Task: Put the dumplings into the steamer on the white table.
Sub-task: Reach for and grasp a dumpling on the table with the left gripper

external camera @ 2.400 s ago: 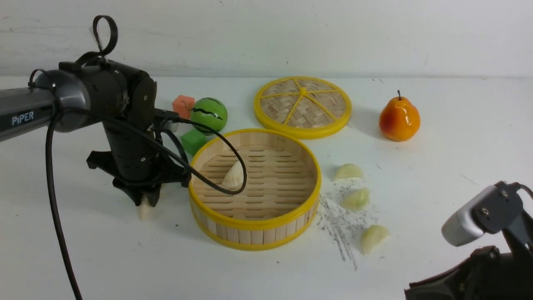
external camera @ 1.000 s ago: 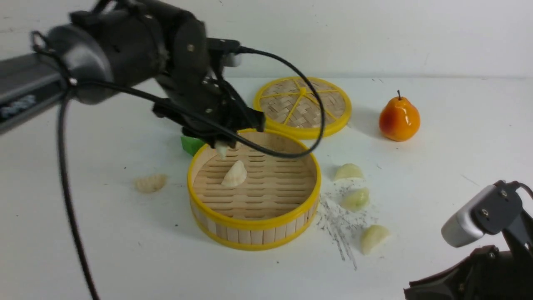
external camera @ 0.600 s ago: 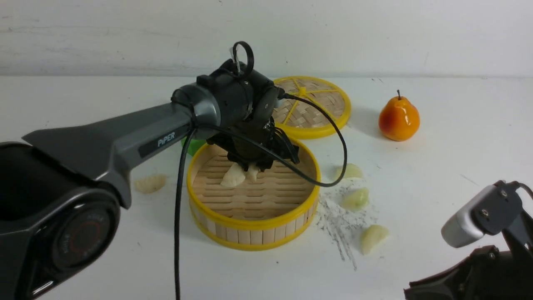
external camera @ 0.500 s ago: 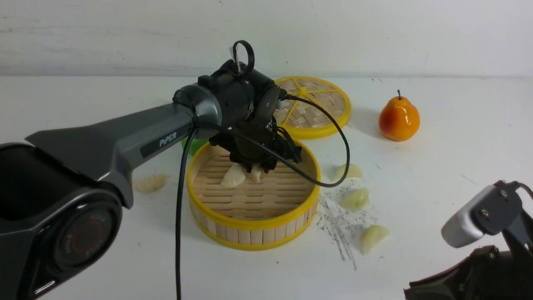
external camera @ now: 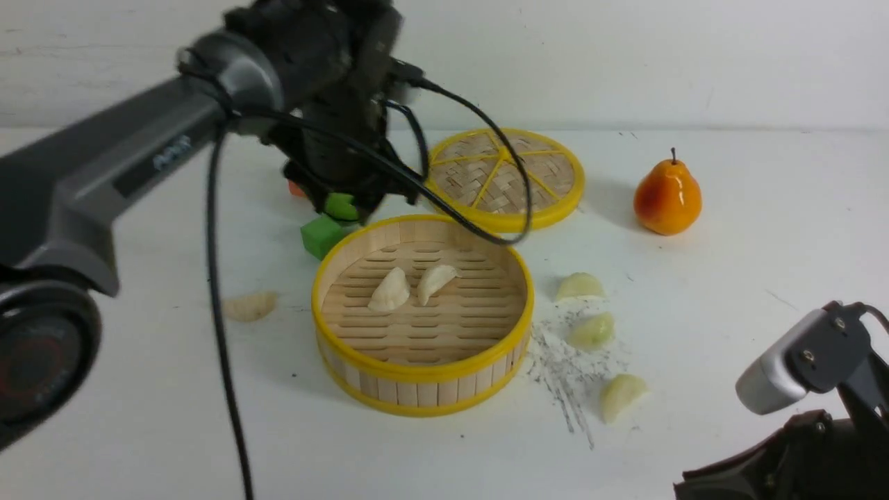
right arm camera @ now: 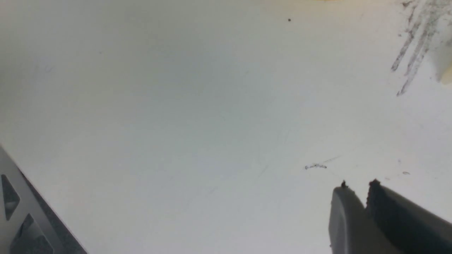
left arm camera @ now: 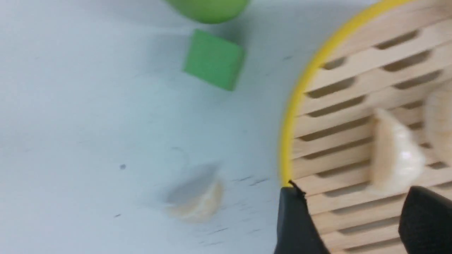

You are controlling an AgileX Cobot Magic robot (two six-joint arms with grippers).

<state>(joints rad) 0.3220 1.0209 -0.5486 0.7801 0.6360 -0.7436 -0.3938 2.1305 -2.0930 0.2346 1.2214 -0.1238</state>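
Dumplings are partly packed. Two cream-white ones lie close side by side on the slatted floor of the round bamboo steamer, toward its far left part. The steamer sits mid-way across the white counter. Four dumplings are still out on the counter. One is a cream dumpling to the steamer's left, apart from its wall. The other three are pale yellowish-green dumplings in a loose row on its right, around a patch of dark scratch marks. By that count, about a third of the job looks done.

The left gripper appears blurred above the steamer's far-left rim. Its jaws are wide apart with nothing between them, and the left wrist view shows the steamer floor and a dumpling below the gap. The right gripper is at the near right over the counter, its jaws drawn almost together and empty.

Further back are a woven yellow-rimmed lid, an orange pear, a green cube and a green ball partly hidden by the left arm.

Half a second earlier, the left gripper was down inside the steamer with a dumpling in its jaws. It has since let go, lifted out and drawn back to the left, and that dumpling now lies free beside the first. A little over two seconds earlier, the steamer held only one.
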